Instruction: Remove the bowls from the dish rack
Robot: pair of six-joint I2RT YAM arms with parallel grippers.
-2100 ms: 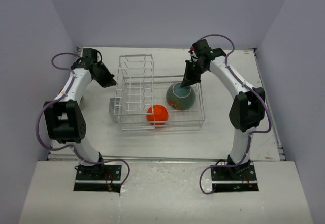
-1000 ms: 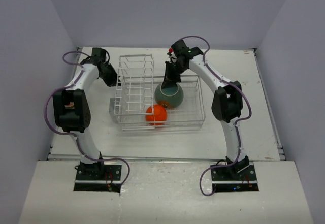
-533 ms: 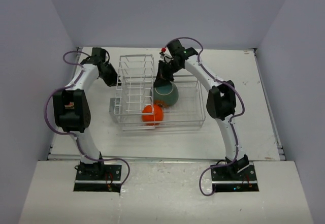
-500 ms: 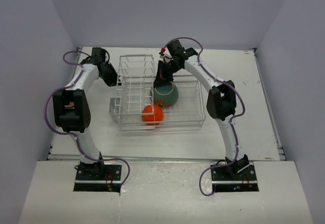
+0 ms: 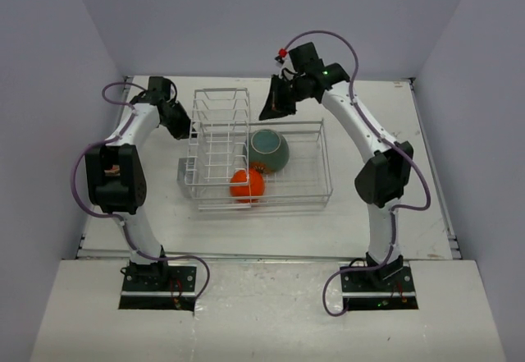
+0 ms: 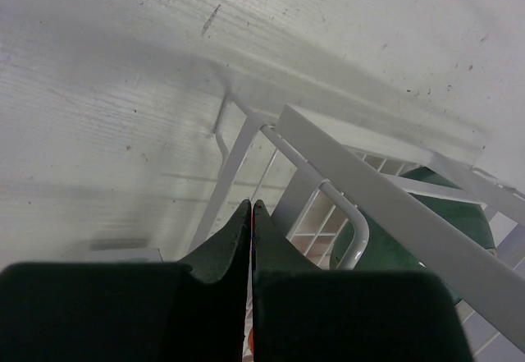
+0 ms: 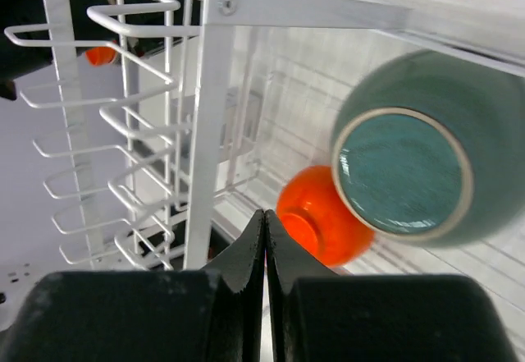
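The dish rack (image 5: 263, 205) stands mid-table, its upright slots on the left. Inside it a large teal bowl (image 5: 268, 150) lies upside down against the slots, and a small orange bowl (image 5: 247, 183) sits just in front of it, also upside down. My right gripper (image 5: 265, 116) is shut and empty, hanging over the rack's back edge above and behind the teal bowl (image 7: 406, 161); the orange bowl (image 7: 316, 214) shows just past the right gripper (image 7: 264, 214). My left gripper (image 5: 184, 135) is shut and empty, close to the rack's left back corner (image 6: 361, 177).
The rack's tall wire slots (image 7: 123, 132) stand between the two grippers. A small flat tray (image 5: 185, 169) juts from the rack's left end. Walls enclose the table on three sides.
The right gripper, which was down on the teal bowl sliding it left toward the slots, has lifted off it and drawn back. The orange bowl shifted slightly left. The left arm moved slightly right and down.
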